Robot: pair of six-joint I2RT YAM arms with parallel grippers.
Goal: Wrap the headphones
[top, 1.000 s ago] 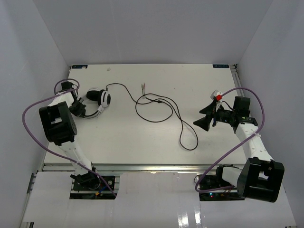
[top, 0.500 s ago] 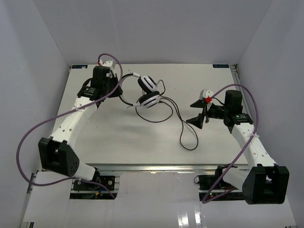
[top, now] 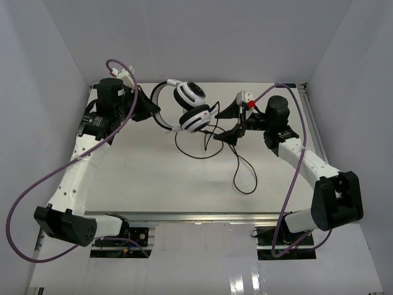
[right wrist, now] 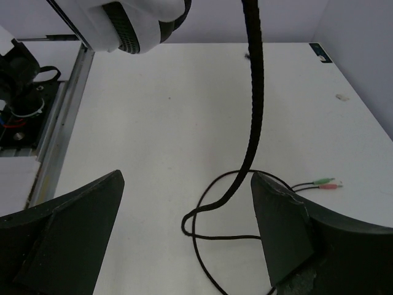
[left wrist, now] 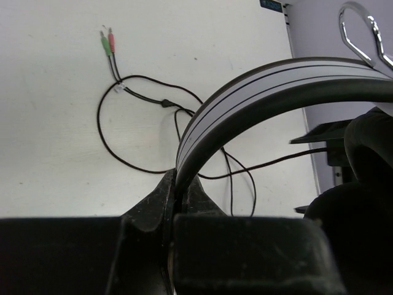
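Observation:
The white-and-black headphones (top: pixel 187 106) hang in the air over the back middle of the table. My left gripper (top: pixel 149 109) is shut on their headband (left wrist: pixel 245 98), with the earcups (top: pixel 195 118) dangling to its right. The thin black cord (top: pixel 236 163) drops from the earcups and loops over the table; its green and red plugs (left wrist: pixel 107 42) lie on the surface. My right gripper (top: pixel 229 123) is open and empty just right of the earcups. In the right wrist view the cord (right wrist: pixel 253 98) hangs between my open fingers (right wrist: pixel 279 230), and a white earcup (right wrist: pixel 132 24) shows at the top.
Thick purple cables (top: pixel 46 175) loop from both arms. An aluminium rail (top: pixel 184 215) runs along the table's near edge. White walls close in the table at the back and sides.
My left arm has lifted the headphones off the table at the left and carried them up and right. My right gripper has swung left toward the earcups, staying open.

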